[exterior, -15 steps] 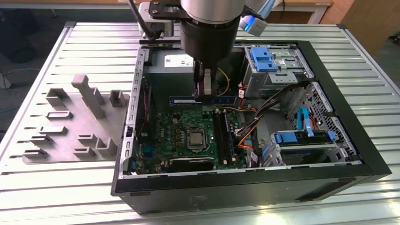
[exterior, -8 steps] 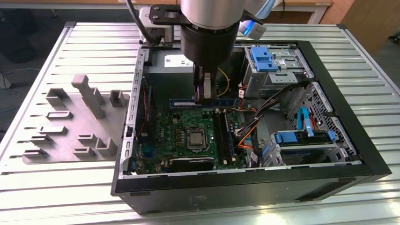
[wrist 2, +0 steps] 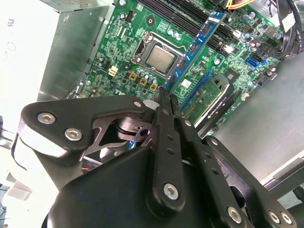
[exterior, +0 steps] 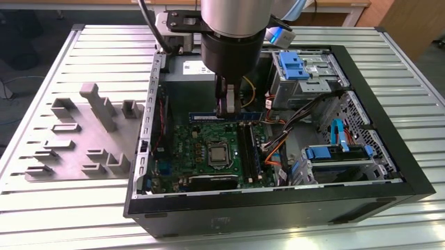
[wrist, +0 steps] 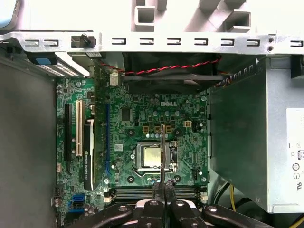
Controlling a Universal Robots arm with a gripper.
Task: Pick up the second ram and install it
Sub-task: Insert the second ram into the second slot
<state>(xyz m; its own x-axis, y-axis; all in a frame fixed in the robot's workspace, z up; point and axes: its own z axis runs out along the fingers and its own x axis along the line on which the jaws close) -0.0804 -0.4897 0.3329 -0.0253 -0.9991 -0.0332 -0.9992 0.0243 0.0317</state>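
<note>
My gripper (exterior: 227,111) hangs inside the open computer case, shut on the second ram (exterior: 208,116), a thin blue stick held level a little above the motherboard (exterior: 191,143). In the second wrist view the ram (wrist 2: 197,45) reaches out from the closed fingertips (wrist 2: 167,105) over the board. Seen edge-on in the first wrist view, the ram (wrist: 162,152) crosses beside the processor (wrist: 151,157), with my gripper (wrist: 162,187) closed on it. It lies crosswise to the black memory slots (exterior: 247,151), which in the first wrist view (wrist: 133,192) run just under the fingers.
A grey moulded tray (exterior: 83,135) sits on the slatted table at the exterior view's left. Inside the case are the power supply (exterior: 184,70), drive bays with blue clips (exterior: 292,65), orange and black cables (exterior: 278,148) and an expansion card (wrist: 88,142). Case walls (exterior: 278,208) ring the board.
</note>
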